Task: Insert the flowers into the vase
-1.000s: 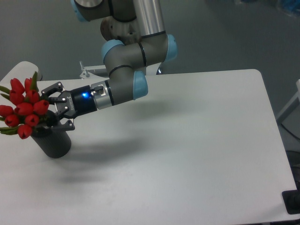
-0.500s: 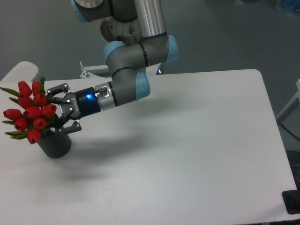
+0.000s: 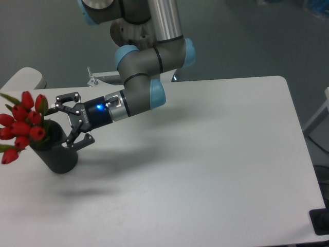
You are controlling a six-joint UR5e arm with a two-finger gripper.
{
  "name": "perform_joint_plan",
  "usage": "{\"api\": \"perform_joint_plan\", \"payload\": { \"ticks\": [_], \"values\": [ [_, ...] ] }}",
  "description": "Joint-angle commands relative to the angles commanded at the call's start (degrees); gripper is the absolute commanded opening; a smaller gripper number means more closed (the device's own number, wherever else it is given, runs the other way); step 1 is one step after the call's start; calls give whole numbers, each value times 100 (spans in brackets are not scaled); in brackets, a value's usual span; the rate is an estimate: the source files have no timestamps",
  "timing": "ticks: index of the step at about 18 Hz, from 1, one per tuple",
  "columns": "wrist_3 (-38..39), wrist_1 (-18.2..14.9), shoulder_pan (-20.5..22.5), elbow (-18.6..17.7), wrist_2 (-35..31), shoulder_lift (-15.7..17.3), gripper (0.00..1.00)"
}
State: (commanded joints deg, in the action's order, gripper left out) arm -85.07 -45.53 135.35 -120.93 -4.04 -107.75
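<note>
The flowers (image 3: 23, 123), a bunch of red tulip buds with green leaves, stand in the vase (image 3: 59, 154), a dark grey cylinder at the table's left edge, and lean out to the left. My gripper (image 3: 66, 121) is just right of the vase's top, pointing left, its fingers spread open. Nothing is held between them. The stems are hidden inside the vase.
The white table (image 3: 195, 164) stretches to the right of the vase. A small metal bracket (image 3: 95, 80) sits at the table's back edge behind the arm. A pale rounded object (image 3: 23, 77) lies beyond the table's back left corner.
The gripper's fingers have spread wider and let go of the bunch. The flowers have dropped lower into the vase and tipped further left.
</note>
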Motion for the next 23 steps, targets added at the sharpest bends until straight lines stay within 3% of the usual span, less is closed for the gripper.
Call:
{"api": "perform_joint_plan", "payload": {
  "ticks": [5, 10, 13, 18, 23],
  "values": [
    [-44, -9, 246, -44, -35, 61, 100],
    [-36, -9, 834, -9, -965, 369, 100],
    [-62, -9, 1229, 61, -1099, 457, 100],
    [-53, -17, 2055, 561, -1247, 510, 100],
    [-53, -18, 2496, 1133, -2345, 519, 100]
  ]
}}
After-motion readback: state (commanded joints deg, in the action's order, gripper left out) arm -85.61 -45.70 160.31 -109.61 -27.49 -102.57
